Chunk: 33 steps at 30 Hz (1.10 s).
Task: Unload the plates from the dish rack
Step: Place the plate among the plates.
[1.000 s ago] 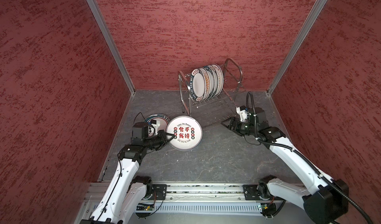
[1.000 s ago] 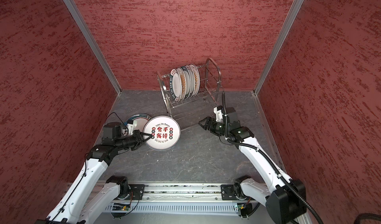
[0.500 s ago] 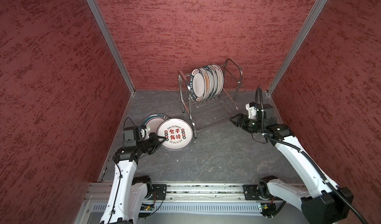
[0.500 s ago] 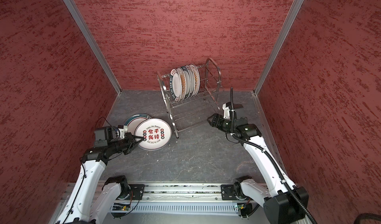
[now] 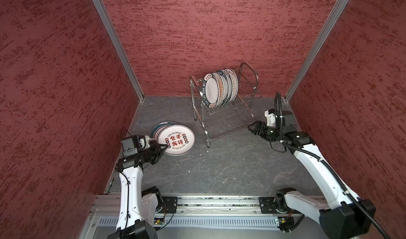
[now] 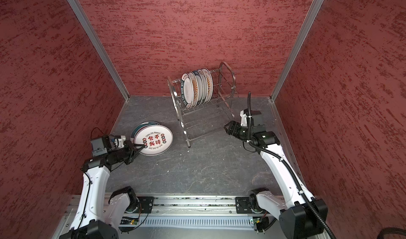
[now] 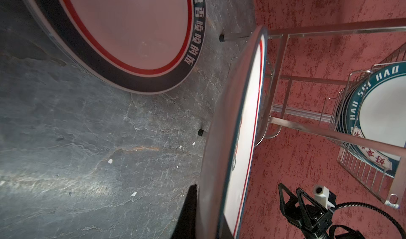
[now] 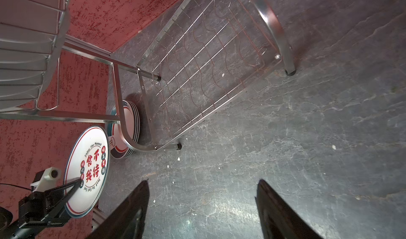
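step: set held plate on stack, left-near of dish rack | left gripper: pinching its near rim | right gripper: fingers spread, empty, right of rack | other plates: upright, upper tier, far centre | contact with stack: unclear, possibly touching | advice: level it, centre it, lower gently, then release

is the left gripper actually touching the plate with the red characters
Touching. In the right wrist view the left gripper is shut on the red-character plate, with one finger lying flat across its printed face near the rim.
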{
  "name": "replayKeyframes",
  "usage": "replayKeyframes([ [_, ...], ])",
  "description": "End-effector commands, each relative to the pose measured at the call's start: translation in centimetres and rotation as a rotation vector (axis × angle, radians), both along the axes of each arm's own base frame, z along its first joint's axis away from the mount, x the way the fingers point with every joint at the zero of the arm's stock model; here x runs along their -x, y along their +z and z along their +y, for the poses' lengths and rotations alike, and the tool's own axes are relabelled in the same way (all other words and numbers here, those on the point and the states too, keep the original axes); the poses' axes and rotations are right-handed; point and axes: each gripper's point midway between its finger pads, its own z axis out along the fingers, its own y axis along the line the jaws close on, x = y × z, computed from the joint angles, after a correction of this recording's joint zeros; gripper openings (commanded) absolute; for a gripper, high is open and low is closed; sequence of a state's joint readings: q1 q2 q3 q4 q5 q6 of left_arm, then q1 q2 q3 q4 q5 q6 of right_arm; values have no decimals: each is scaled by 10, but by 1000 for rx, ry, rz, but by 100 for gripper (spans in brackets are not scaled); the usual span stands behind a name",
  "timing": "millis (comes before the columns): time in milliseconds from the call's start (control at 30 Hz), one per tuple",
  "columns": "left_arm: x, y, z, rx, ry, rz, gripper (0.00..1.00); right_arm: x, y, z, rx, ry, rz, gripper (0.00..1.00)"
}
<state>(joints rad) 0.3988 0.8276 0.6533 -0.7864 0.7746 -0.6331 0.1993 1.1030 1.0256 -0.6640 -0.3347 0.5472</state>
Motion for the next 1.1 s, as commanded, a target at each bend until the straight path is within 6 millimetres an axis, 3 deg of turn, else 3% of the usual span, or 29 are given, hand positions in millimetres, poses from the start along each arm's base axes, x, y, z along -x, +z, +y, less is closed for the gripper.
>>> replayKeyframes([
  [0, -13, 13, 19, -46, 48, -63, 0, -2, 2, -10, 44, -23, -20, 77],
  [267, -28, -1, 57, -84, 161, -33, 0, 1, 0, -25, 74, -54, -19, 77],
  [733, -55, -30, 84, -117, 217, 17, 0, 2, 5, -34, 100, -62, -21, 78],
  [1067, -58, -53, 92, -136, 221, 78, 0, 1, 7, -38, 101, -83, -27, 78],
])
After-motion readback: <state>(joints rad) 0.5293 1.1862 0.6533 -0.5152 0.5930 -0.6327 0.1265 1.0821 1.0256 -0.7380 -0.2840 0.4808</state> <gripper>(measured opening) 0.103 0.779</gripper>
